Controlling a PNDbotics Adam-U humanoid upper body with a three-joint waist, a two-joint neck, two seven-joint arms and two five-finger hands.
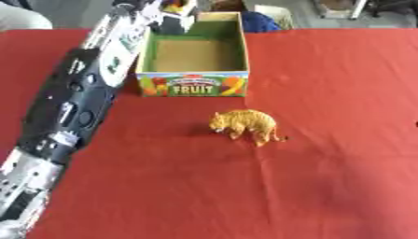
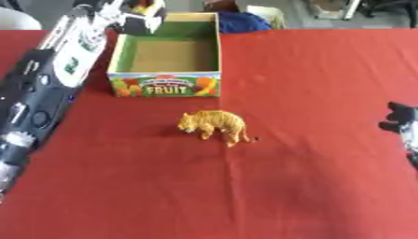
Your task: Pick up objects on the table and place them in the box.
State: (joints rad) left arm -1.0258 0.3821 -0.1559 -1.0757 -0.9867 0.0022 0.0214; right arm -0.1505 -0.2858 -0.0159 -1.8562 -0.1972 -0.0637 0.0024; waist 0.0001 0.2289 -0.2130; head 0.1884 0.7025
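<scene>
On red cloth [image 1: 326, 140], plastic orange tiger [image 1: 245, 125] stands.

Red cloth-covered table [image 1: 343, 140], grey floor [image 1: 302, 14] beyond far edge.

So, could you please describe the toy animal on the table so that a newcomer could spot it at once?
Start at the red table and find the open cardboard box marked FRUIT near its far edge. Just in front of that box, apart from it, stands a small toy tiger. It is orange-yellow, on four legs, and the only loose thing on the cloth.
</scene>
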